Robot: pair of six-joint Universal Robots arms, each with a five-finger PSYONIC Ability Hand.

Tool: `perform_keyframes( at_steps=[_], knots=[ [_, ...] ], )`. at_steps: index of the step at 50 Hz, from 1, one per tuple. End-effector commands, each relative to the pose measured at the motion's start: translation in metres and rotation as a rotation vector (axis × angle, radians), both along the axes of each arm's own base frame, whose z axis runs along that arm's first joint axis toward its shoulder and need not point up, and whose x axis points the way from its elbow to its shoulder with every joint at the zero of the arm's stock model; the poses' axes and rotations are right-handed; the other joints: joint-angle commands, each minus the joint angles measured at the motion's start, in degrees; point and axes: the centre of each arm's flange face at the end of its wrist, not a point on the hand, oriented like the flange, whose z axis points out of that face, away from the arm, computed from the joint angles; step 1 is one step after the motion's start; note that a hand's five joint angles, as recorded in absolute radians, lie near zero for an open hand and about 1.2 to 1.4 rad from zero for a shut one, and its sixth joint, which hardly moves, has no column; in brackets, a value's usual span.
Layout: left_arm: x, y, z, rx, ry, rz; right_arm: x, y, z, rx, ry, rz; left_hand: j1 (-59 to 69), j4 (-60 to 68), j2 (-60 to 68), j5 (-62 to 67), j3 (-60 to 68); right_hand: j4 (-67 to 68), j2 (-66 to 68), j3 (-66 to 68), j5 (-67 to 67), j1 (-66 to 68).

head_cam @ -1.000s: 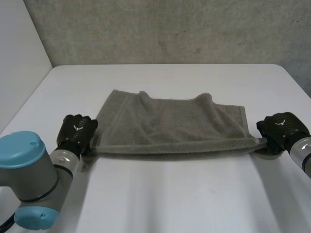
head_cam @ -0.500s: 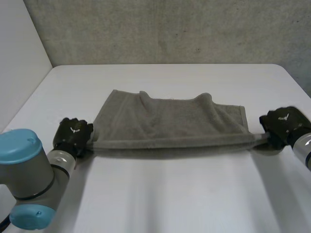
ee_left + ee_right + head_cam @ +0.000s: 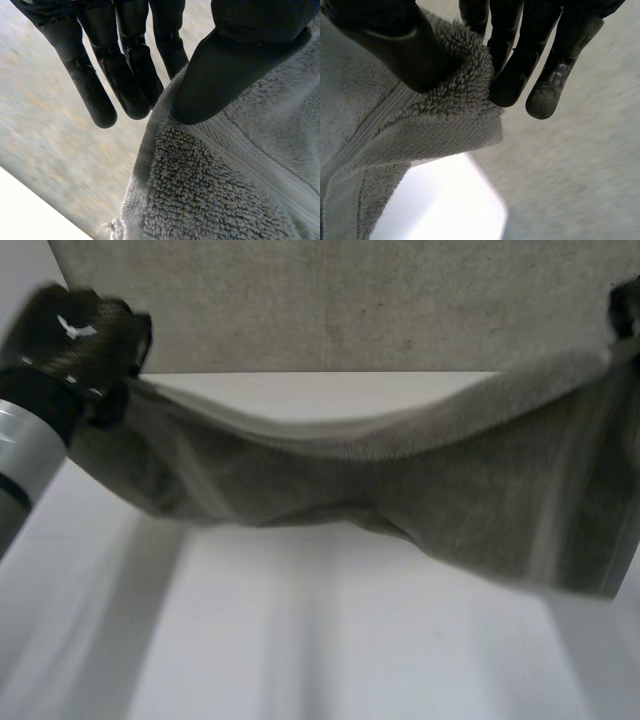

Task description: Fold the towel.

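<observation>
The grey towel (image 3: 400, 490) hangs in the air above the white table (image 3: 330, 640), stretched between my two hands and sagging in the middle. My left hand (image 3: 75, 340) is raised at the left and pinches the towel's left corner (image 3: 210, 165) between thumb (image 3: 225, 75) and straight fingers (image 3: 125, 75). My right hand (image 3: 625, 305) is up at the right edge of the head view. Its thumb (image 3: 400, 45) and fingers (image 3: 515, 60) pinch the towel's right corner (image 3: 455, 105).
A concrete wall (image 3: 350, 300) stands behind the table. The table's far edge (image 3: 330, 375) shows above the sagging towel, with bare tabletop below the towel toward the front.
Both hands have risen from the table with the towel's near corners, lifting the towel off the surface so it hangs between them. The left hand closed on its corner.
</observation>
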Motion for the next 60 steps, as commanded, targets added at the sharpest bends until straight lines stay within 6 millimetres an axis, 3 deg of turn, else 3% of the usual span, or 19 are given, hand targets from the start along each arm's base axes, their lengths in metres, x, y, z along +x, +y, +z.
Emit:
perform_keyframes(
  at_steps=[1,5,9,11,12,14,15,16,17,18,19,21,23,30,35,38,46,52,60],
  knots=[
    [-0.015,-0.043,-0.078,0.226,-0.092,0.001,0.006,-0.032,-0.064,0.249,0.18,0.045,14.16,10.21,10.27,11.59,10.29,2.82,3.99,2.93,3.31,3.57],
    [-0.027,-0.074,-0.118,0.29,-0.177,-0.004,0.027,-0.048,-0.104,0.323,0.307,0.048,14.16,10.21,10.27,11.59,10.29,2.82,3.99,2.93,3.31,3.57],
    [-0.036,-0.098,-0.116,0.223,-0.215,-0.001,0.047,-0.06,-0.111,0.29,0.351,0.032,14.16,10.21,10.27,11.59,10.29,2.82,3.99,2.93,3.31,3.57],
    [-0.04,-0.109,-0.103,0.161,-0.204,0.001,0.062,-0.085,-0.089,0.127,0.311,-0.009,14.16,10.21,10.27,11.59,10.29,2.82,3.99,2.93,3.31,3.57],
    [-0.045,-0.121,-0.078,0.059,-0.162,0.011,0.062,-0.085,-0.089,0.126,0.311,-0.01,14.16,10.21,10.27,11.59,10.29,2.82,3.99,2.93,3.31,3.57],
    [-0.048,-0.132,-0.049,-0.062,-0.095,0.023,0.072,-0.105,-0.025,-0.181,0.116,-0.067,14.16,10.21,10.27,11.59,10.29,2.82,3.99,2.93,3.31,3.57],
    [-0.051,-0.136,-0.016,-0.198,-0.003,0.022,0.072,-0.105,-0.024,-0.183,0.114,-0.067,14.16,10.21,10.27,11.59,10.29,2.82,3.99,2.93,3.31,3.57],
    [-0.051,-0.136,-0.016,-0.199,-0.002,0.022,0.073,-0.105,0.007,-0.303,-0.022,-0.081,14.16,10.21,10.27,11.59,10.29,2.82,3.99,2.93,3.31,3.57],
    [-0.05,-0.133,0.02,-0.341,0.103,0.016,0.073,-0.105,0.008,-0.304,-0.023,-0.081,14.16,10.21,10.27,11.59,10.29,2.82,3.99,2.93,3.31,3.57],
    [-0.045,-0.127,0.057,-0.5,0.216,0.008,0.07,-0.099,0.037,-0.395,-0.155,-0.073,14.16,10.21,10.27,11.59,10.29,2.82,3.99,2.93,3.31,3.57],
    [-0.045,-0.127,0.058,-0.502,0.217,0.008,0.068,-0.092,0.058,-0.455,-0.27,-0.053,14.16,10.21,10.27,11.59,10.29,2.82,3.99,2.93,3.31,3.57],
    [-0.038,-0.112,0.101,-0.709,0.357,-0.022,0.067,-0.084,0.07,-0.471,-0.344,-0.03,14.16,10.21,10.27,11.59,10.29,2.82,3.99,2.93,3.31,3.57],
    [-0.038,-0.108,0.104,-0.723,0.365,-0.025,0.066,-0.081,0.067,-0.444,-0.352,-0.017,14.16,10.21,10.27,11.59,10.29,2.82,3.99,2.93,3.31,3.57],
    [-0.038,-0.114,0.054,-0.495,0.304,-0.019,0.075,-0.068,-0.001,-0.105,-0.17,0.031,14.16,10.21,10.27,11.59,10.29,2.82,3.99,2.93,3.31,3.57],
    [-0.028,-0.114,-0.032,-0.206,0.245,0.003,0.073,-0.064,-0.044,0.005,-0.083,0.035,14.16,10.21,10.27,11.59,10.29,2.82,3.99,2.93,3.31,3.57],
    [-0.021,-0.114,-0.053,-0.144,0.228,0.019,0.071,-0.062,-0.073,0.048,-0.035,0.034,14.16,10.21,10.27,11.59,10.29,2.82,3.99,2.93,3.31,3.57],
    [0.003,-0.097,-0.167,0.172,0.113,0.097,0.067,-0.048,-0.156,0.136,0.099,0.057,14.16,10.21,10.27,11.59,10.29,2.82,3.99,2.93,3.31,3.57],
    [0.008,-0.087,-0.2,0.276,0.077,0.111,0.061,-0.031,-0.203,0.172,0.198,0.063,14.16,10.21,10.27,11.59,10.29,2.82,3.99,2.93,3.31,3.57],
    [0.011,-0.079,-0.2,0.278,0.036,0.113,0.055,-0.014,-0.199,0.154,0.189,0.062,14.16,10.21,10.27,11.59,10.29,2.82,3.99,2.93,3.31,3.57]
  ],
)
